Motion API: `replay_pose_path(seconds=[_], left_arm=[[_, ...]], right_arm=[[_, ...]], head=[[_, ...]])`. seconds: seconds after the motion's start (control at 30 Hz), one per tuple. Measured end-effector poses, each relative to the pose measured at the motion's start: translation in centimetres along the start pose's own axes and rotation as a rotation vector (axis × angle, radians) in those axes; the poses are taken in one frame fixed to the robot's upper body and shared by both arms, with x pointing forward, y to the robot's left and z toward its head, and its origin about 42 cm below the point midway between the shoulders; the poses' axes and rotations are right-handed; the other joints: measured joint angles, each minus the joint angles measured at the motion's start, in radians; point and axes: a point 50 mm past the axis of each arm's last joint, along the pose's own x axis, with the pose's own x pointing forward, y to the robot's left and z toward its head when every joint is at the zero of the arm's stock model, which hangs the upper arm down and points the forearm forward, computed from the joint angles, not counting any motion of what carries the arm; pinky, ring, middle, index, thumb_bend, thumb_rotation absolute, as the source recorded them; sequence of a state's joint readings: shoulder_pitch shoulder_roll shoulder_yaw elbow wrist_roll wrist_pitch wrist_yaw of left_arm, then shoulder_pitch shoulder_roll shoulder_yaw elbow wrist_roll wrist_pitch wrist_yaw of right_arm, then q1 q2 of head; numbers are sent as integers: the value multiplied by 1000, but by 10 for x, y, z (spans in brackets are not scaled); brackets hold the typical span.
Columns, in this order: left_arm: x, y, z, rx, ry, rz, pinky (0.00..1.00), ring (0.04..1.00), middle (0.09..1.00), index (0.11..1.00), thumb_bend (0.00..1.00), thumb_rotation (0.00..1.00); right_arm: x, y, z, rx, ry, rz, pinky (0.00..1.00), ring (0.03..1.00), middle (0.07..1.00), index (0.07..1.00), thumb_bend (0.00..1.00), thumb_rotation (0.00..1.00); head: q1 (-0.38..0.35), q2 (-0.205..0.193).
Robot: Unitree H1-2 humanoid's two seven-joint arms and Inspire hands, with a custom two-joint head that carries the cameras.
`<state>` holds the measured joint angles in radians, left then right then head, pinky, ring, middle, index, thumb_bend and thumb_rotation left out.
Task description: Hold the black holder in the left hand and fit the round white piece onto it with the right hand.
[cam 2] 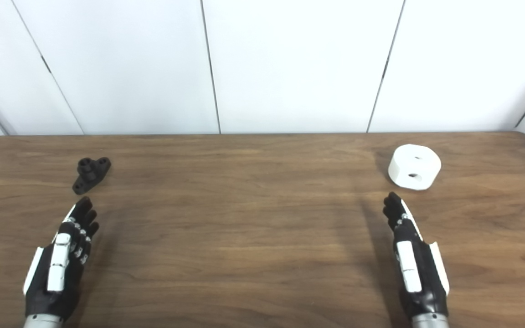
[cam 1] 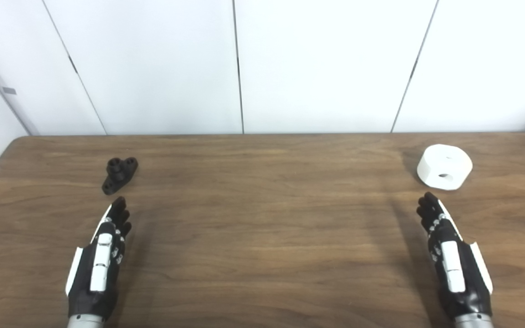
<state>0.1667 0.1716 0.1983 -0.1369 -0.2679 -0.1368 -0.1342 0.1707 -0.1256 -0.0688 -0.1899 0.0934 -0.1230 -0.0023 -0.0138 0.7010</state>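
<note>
A wooden worktop spans the view, backed by white wall panels. The left hand and the right hand are held edge-on over the near side, fingers stretched forward, each holding nothing. The round white piece sits at the far right, just beyond the right hand's fingertips, apart from them. The black holder lies at the far left, just ahead of the left hand's fingertips, untouched.

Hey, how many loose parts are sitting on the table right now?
2. A black holder lies far left, just beyond the left hand; a round white piece sits far right, just beyond the right hand. Nothing appears hidden.
</note>
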Motion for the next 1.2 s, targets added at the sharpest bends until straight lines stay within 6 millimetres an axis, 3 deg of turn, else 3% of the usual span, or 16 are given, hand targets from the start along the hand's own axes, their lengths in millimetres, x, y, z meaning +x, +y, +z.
replay_pose_path(seconds=[0.17,0.4,0.6,0.7,0.77,0.93,1.2], left_arm=[[0,0,0,3,-1,0,1000,1000,1000,969,445,865],[0,0,0,3,0,-4,1000,1000,994,951,587,861],[0,-2,-1,32,4,-10,1000,1000,994,960,635,866],[0,-4,-1,38,5,-13,1000,1000,1000,974,666,883],[-1,-6,-1,44,8,-20,1000,1000,1000,979,674,891],[-5,-12,-2,57,12,-27,1000,1000,1000,971,629,870],[-11,-21,-3,105,14,-30,1000,1000,1000,982,599,905]], right_arm=[[0,0,0,0,0,-2,994,948,942,933,537,944],[0,0,0,2,0,-2,1000,955,948,942,531,942],[0,-1,0,4,0,-2,1000,960,948,941,555,950],[-1,-2,0,6,-3,1,1000,962,952,944,558,946],[-1,-3,0,9,-12,5,1000,962,953,945,556,946],[-2,-7,0,27,-53,16,1000,970,954,954,562,956],[-5,-17,0,44,-54,10,1000,1000,996,983,531,991]], head=[[0,-6],[20,-23],[75,-51],[110,-75],[147,-113],[225,-173],[270,-219]])
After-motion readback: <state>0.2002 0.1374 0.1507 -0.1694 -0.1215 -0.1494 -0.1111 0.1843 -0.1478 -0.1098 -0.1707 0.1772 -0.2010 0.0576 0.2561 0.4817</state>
